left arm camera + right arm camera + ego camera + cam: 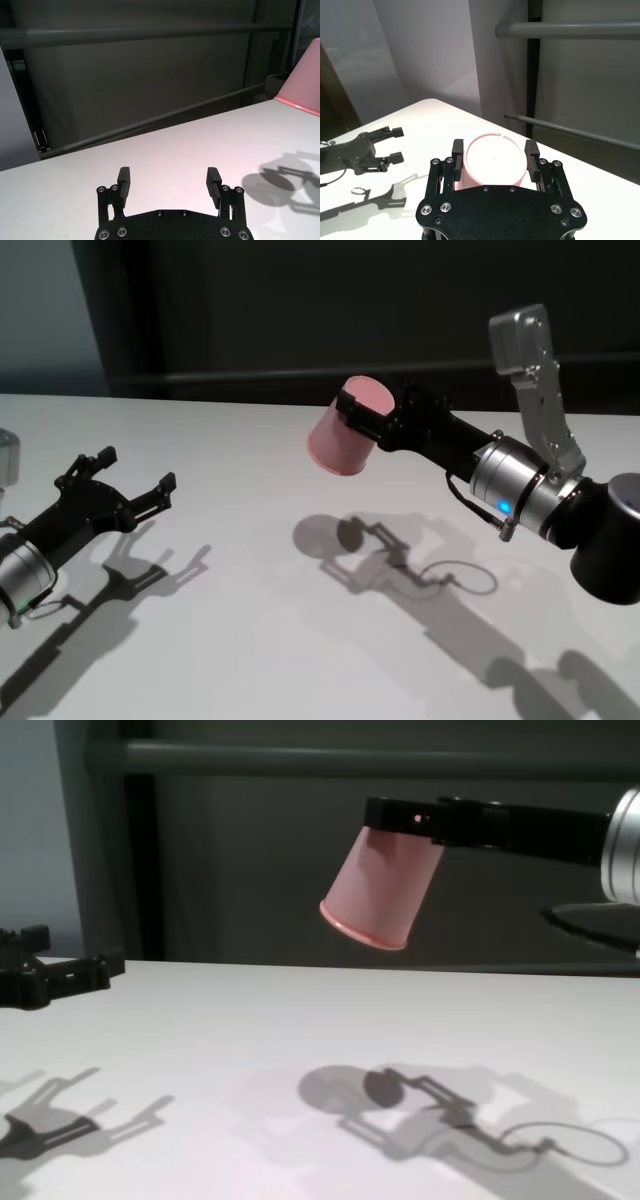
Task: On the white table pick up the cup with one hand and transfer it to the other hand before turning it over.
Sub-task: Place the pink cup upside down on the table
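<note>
My right gripper is shut on the pink cup and holds it well above the white table, rim tilted down and to the left, flat base up. In the right wrist view the cup's base sits between the two fingers. In the chest view the cup hangs under the gripper. My left gripper is open and empty, low over the table's left side, apart from the cup. The left wrist view shows its spread fingers and the cup's edge far off.
A dark wall with horizontal rails stands behind the table's far edge. The cup and arm cast a shadow on the table's middle. A grey object shows at the left edge.
</note>
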You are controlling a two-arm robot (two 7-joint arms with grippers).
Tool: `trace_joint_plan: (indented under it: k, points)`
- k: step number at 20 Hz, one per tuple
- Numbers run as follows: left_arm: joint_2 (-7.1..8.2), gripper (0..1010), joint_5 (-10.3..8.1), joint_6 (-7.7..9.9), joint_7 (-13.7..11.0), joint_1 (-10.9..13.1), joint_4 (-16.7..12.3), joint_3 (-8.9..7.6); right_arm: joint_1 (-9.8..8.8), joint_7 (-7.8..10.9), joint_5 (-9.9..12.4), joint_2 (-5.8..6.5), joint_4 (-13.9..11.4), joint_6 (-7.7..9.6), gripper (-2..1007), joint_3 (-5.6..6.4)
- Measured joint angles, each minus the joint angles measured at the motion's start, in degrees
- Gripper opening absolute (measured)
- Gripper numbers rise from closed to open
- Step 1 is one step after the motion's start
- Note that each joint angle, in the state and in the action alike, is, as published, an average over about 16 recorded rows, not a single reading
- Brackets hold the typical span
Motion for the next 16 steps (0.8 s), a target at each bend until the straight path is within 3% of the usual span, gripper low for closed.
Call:
trace_joint_plan:
  k: [16]
  points:
    - [0.0,1003,0.0,0.0,0.0,0.0,0.0,0.0,-0.03,0.5,-5.56,0.42,3.43,5.05,722,-2.23]
